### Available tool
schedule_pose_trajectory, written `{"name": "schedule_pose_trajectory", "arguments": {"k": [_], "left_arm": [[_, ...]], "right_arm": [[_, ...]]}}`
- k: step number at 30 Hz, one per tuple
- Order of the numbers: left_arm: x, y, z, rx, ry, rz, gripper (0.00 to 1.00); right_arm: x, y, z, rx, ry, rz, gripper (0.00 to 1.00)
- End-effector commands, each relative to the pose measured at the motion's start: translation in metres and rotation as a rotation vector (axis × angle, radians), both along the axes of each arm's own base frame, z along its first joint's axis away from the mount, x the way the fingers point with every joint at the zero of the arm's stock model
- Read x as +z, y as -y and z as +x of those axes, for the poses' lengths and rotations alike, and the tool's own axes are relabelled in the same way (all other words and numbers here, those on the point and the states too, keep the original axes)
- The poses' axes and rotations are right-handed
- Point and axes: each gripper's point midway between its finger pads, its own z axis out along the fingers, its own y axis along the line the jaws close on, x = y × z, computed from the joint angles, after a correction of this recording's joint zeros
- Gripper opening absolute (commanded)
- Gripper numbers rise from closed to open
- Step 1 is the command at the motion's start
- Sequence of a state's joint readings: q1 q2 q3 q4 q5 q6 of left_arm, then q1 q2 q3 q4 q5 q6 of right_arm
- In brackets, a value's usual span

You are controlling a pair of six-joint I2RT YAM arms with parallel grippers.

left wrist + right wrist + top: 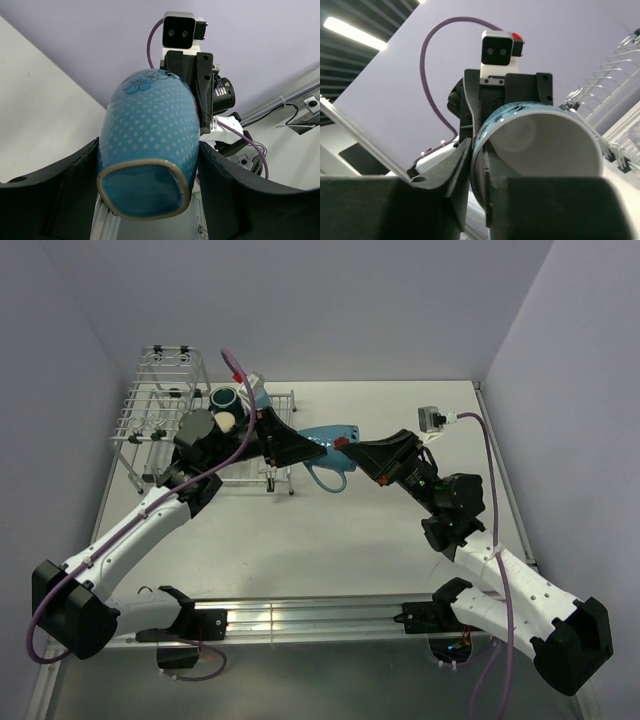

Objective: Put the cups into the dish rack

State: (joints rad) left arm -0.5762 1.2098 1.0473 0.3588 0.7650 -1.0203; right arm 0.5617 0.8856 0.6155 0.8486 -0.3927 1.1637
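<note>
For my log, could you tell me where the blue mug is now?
Top view: the blue mug held between the left gripper and right gripper, just right of the dish rack.

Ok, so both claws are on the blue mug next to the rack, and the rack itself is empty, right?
Not quite. The rack isn't empty: the top view shows a dark teal mug and a cream mug sitting in it. The rest holds: the left claw and the right claw are both on the blue mug next to the rack.

Glossy glazed mug [150,130], shiny metal rack [141,400]
</note>
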Motion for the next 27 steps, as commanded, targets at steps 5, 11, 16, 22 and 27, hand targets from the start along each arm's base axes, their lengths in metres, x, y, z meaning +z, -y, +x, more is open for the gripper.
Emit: {"name": "schedule_pose_trajectory", "arguments": {"k": [5, 11, 16, 22, 27], "left_arm": [[0.040, -0.006, -0.027, -0.044, 0.114, -0.066, 0.00], [0.054, -0.015, -0.024, -0.008, 0.140, -0.086, 0.00], [0.058, -0.043, -0.003, 0.092, 0.142, -0.078, 0.00], [0.027, -0.102, 0.061, 0.480, 0.047, 0.180, 0.00], [-0.005, -0.158, 0.111, 0.853, -0.001, 0.459, 0.00]], "right_arm": [[0.017, 0.013, 0.001, -0.110, 0.050, 0.007, 0.44], [0.001, 0.019, 0.008, -0.169, 0.003, -0.042, 0.50], [-0.012, 0.029, 0.009, -0.226, -0.032, -0.075, 0.51], [-0.042, 0.055, 0.022, -0.404, -0.139, -0.201, 0.52], [-0.062, 0.071, 0.025, -0.493, -0.203, -0.323, 0.52]]}}
